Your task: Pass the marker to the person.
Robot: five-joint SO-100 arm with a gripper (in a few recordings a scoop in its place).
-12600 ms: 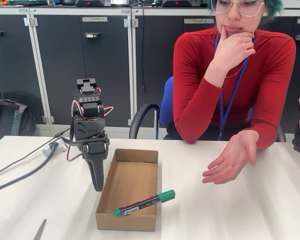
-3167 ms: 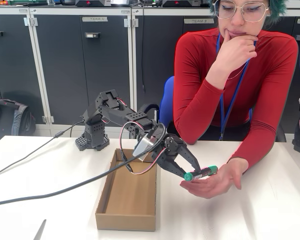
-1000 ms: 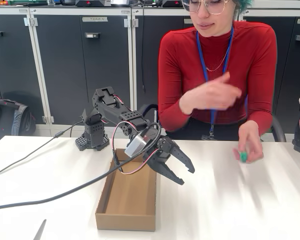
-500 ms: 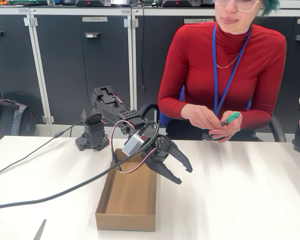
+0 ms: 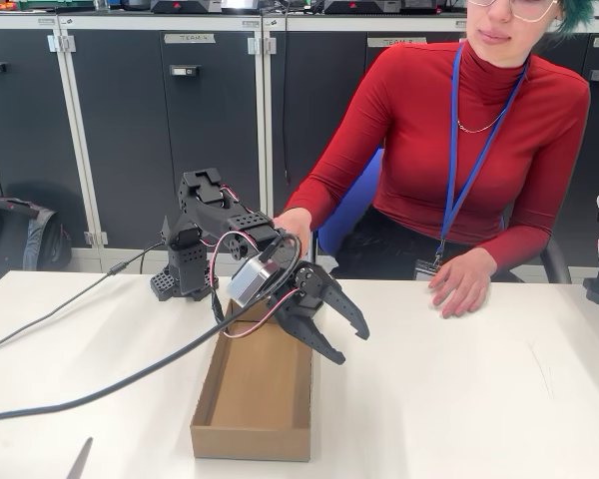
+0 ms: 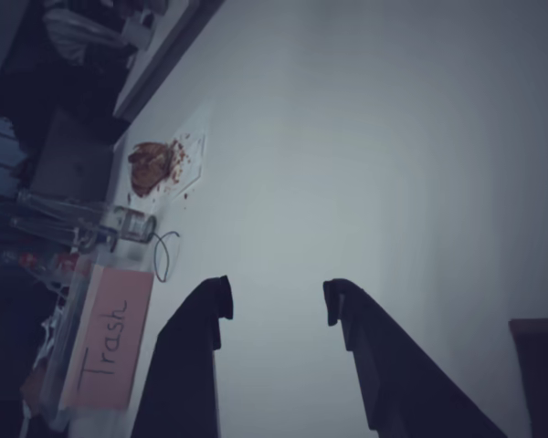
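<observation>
My gripper (image 5: 351, 344) hangs open over the right wall of the cardboard box (image 5: 252, 394), with nothing between its fingers. In the wrist view the gripper (image 6: 276, 306) is open above bare white table. The person (image 5: 459, 130) in a red top with a blue lanyard sits behind the table. One hand (image 5: 464, 281) rests flat on the tabletop at the right. The other hand (image 5: 294, 224) reaches down behind my arm. The marker is out of view.
The arm's base (image 5: 185, 269) stands at the back left, and a thick cable (image 5: 100, 384) trails from my gripper across the table's left side. In the wrist view a box with a pink "Trash" label (image 6: 105, 339) stands at the table's far edge. Dark cabinets (image 5: 160, 130) line the back wall.
Half a second ago the person held the marker in both hands at waist height; now one hand lies on the table and the other reaches behind my arm. My open gripper drew slightly left.
</observation>
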